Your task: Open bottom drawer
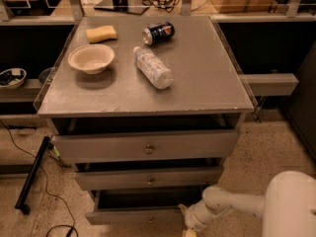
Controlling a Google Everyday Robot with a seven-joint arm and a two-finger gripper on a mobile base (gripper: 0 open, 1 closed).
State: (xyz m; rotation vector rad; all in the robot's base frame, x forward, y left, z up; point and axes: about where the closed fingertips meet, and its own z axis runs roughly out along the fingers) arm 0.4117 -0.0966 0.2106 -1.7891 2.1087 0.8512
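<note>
On the cabinet top (207, 83), the sponge (101, 33) lies at the back left, with the soda can (158, 32) to its right. The bowl (91, 58) sits in front of the sponge, and the water bottle (153, 67) lies to the bowl's right. Below are the top drawer (148, 146), the middle drawer (148, 178) and the bottom drawer (128, 215). My gripper (188, 228) is at the bottom drawer's right end, perhaps touching it.

arm (232, 204) stretched leftward, gripper (189, 230) down low
</note>
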